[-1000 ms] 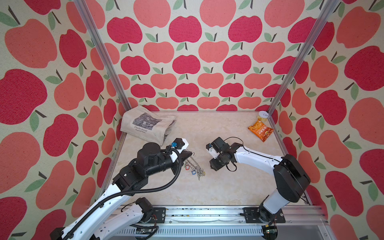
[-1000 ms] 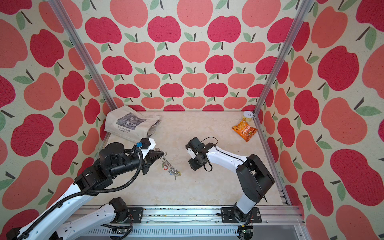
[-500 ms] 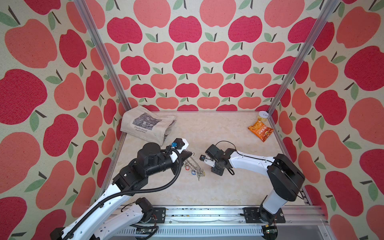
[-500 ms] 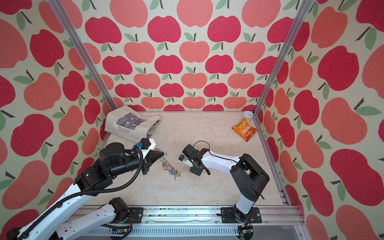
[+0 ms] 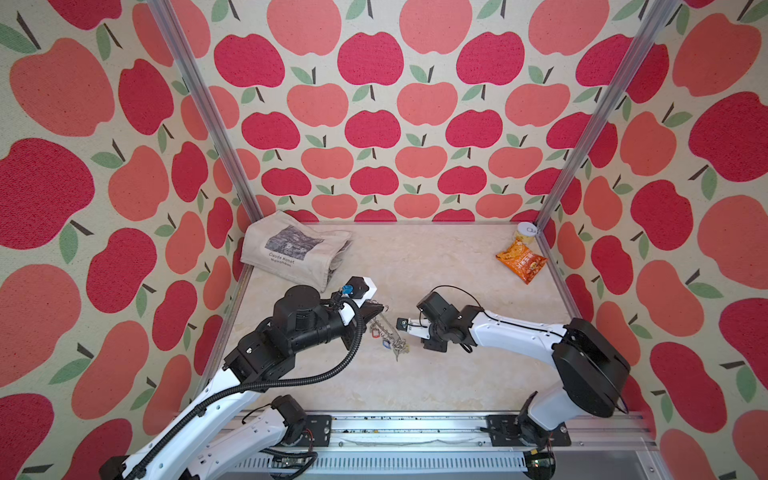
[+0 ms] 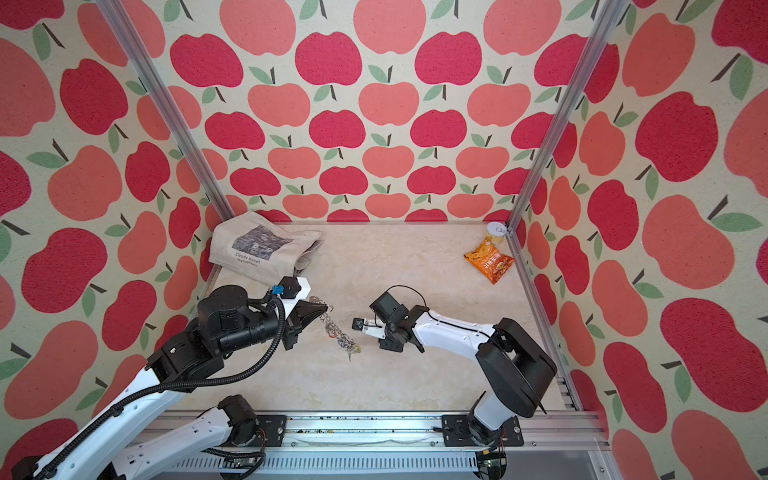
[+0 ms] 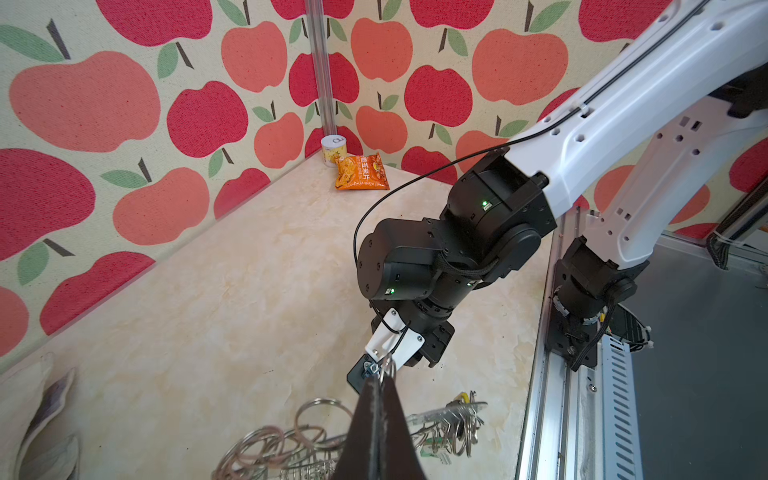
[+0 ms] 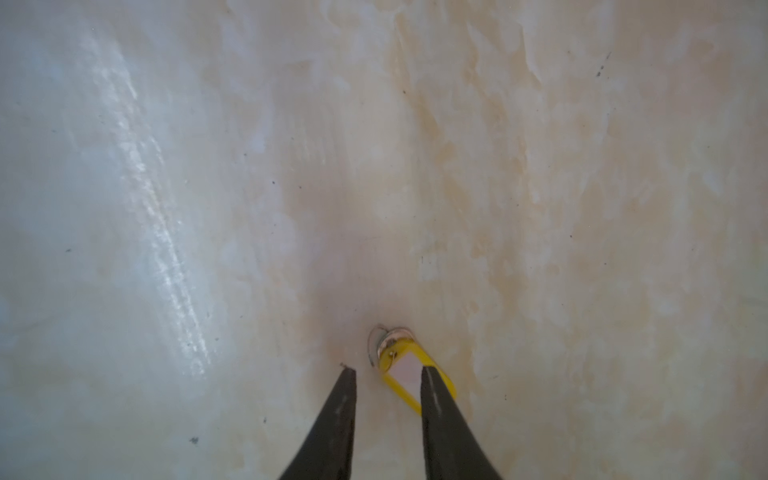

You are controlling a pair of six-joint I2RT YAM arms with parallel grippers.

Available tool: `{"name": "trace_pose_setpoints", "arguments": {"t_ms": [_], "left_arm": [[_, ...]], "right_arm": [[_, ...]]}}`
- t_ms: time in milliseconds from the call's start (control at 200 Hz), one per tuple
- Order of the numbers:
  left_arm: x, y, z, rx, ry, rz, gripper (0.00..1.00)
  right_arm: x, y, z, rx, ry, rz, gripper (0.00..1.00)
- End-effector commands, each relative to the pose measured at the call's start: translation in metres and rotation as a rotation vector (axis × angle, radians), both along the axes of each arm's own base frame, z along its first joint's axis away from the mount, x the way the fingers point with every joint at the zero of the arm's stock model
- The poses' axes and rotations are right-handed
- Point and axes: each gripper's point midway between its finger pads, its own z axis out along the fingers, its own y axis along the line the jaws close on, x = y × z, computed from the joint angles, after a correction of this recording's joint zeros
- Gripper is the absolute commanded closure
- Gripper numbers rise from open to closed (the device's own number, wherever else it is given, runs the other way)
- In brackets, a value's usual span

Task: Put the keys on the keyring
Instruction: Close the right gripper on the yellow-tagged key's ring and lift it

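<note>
My left fingers (image 7: 368, 419) are pressed flat together with no gap, and a small wire loop of the keyring (image 5: 388, 332) looks pinched at their tips. From there the keyring trails over the counter (image 5: 415, 386) toward the right arm, a tangle of wire loops and keys lying between the two arms.

My right fingers (image 8: 343, 407) point down at the counter and stand a little apart. One tip overlaps the edge of a yellow-tagged key (image 8: 395, 353) that lies flat on the counter, and I can't tell whether it touches. The other tip is clear of the key, so nothing is gripped. In both top views the right wrist hides this key.

Counting things:
- There are two arms and one keyring.
- One key lies loose under the right fingers.
- On the keyring I can pick out one red tag (image 5: 376, 332) and one blue tag (image 5: 385, 344) in a top view. The keys there are too tangled to count.

Farther back, one folded cloth tote bag (image 5: 295, 249) with a printed picture lies in the far left corner, against the wall. Near the far right corner there is one orange snack packet (image 5: 521, 262). One small tin (image 5: 525, 232) with a white lid stands just behind it, right in the corner.
</note>
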Motion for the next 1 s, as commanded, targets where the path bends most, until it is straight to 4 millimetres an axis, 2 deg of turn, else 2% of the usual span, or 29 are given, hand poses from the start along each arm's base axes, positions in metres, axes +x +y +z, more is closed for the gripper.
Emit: {"name": "trace_pose_setpoints", "arguments": {"t_ms": [0, 450, 565, 730, 996], "left_arm": [[-0.005, 0.007, 0.026, -0.043, -0.069, 0.006, 1.0], [-0.005, 0.008, 0.025, -0.037, -0.069, 0.01, 1.0], [-0.005, 0.009, 0.024, -0.037, -0.067, 0.014, 1.0], [-0.005, 0.009, 0.024, -0.036, -0.068, 0.013, 1.0], [-0.006, 0.01, 0.024, -0.037, -0.069, 0.014, 1.0]], "right_arm": [[-0.009, 0.0, -0.004, -0.03, 0.025, 0.079, 0.7], [-0.001, -0.004, -0.018, -0.09, -0.003, 0.082, 0.69], [0.002, -0.002, -0.016, -0.083, -0.021, 0.08, 0.7], [0.005, -0.003, -0.017, -0.09, -0.033, 0.078, 0.74], [0.003, -0.001, -0.017, -0.083, -0.024, 0.082, 0.77]]}}
